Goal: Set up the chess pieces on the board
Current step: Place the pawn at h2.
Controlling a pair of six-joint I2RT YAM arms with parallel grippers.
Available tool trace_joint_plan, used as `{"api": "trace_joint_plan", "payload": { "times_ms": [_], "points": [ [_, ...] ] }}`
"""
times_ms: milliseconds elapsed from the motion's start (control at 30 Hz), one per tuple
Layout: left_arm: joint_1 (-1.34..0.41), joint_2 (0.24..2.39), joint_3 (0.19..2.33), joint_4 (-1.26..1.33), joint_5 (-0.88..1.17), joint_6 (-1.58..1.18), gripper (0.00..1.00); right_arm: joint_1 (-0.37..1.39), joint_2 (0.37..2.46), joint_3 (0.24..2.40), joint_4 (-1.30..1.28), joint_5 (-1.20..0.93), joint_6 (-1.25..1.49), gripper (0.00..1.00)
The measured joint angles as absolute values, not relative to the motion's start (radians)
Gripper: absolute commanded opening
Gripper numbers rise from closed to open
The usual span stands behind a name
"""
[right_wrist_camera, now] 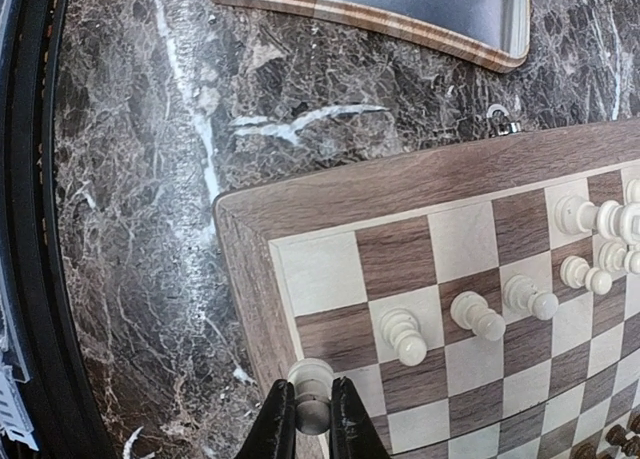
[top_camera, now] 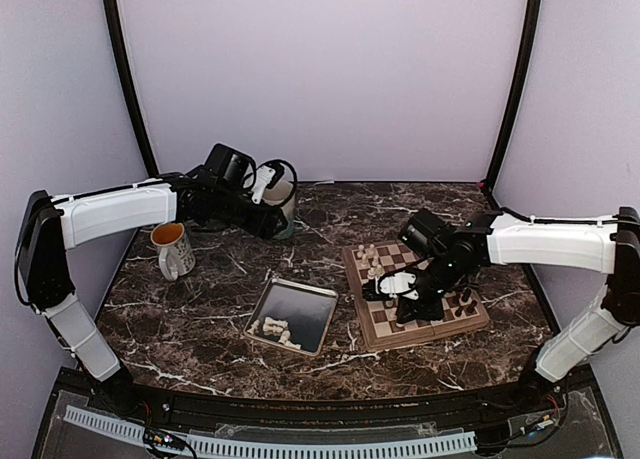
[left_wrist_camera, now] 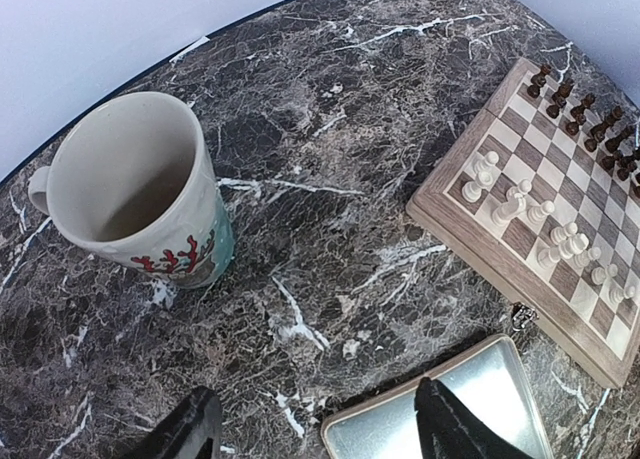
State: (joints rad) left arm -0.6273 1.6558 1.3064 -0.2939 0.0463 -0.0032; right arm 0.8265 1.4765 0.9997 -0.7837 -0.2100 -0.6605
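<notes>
Right wrist view: my right pincer (right_wrist_camera: 312,411) is clenched on a cream piece (right_wrist_camera: 312,377), over an edge square of the board (right_wrist_camera: 330,194), next to a row of standing pawns (right_wrist_camera: 478,317). I judge I should lower it straight, centre the base in its square, and release only once it sits flat, clear of the pawns. It is small, pale, round-topped. My left pincer (left_wrist_camera: 318,431) hangs released, empty, over the counter (left_wrist_camera: 330,229) by the tray (left_wrist_camera: 495,379).

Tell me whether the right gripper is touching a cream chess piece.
Touching. The right wrist view shows the right gripper clamped against both sides of a cream chess piece near the edge of the board.
</notes>
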Motion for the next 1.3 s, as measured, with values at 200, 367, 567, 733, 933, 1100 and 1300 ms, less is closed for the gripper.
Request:
{"api": "trace_joint_plan", "payload": {
  "times_ms": [200,367,567,733,933,1100,1300],
  "points": [
    [-0.627,1.658,1.308,-0.294,0.049,-0.003,0.68,0.826,1.498,0.991,-0.737,-0.205,-0.66,0.11],
    [-0.627,1.659,1.308,-0.295,0.049,-0.003,0.68,0.826,1.514,0.974,-0.725,-0.204,-0.66,0.11],
    [-0.627,1.662,1.309,-0.295,0.05,-0.003,0.68,0.826,1.523,0.968,-0.706,-0.194,-0.657,0.11],
    [-0.627,1.67,1.309,-0.299,0.052,-0.003,0.68,0.826,1.531,0.966,-0.691,-0.18,-0.655,0.12],
    [-0.627,1.671,1.31,-0.31,0.057,-0.003,0.68,0.827,1.541,0.958,-0.68,-0.173,-0.654,0.16],
    [-0.627,1.672,1.311,-0.314,0.063,-0.003,0.68,0.827,1.541,0.957,-0.68,-0.168,-0.649,0.22],
    [-0.627,1.676,1.311,-0.317,0.063,-0.002,0.7,0.827,1.536,0.958,-0.693,-0.167,-0.649,0.26]
  ]
}}
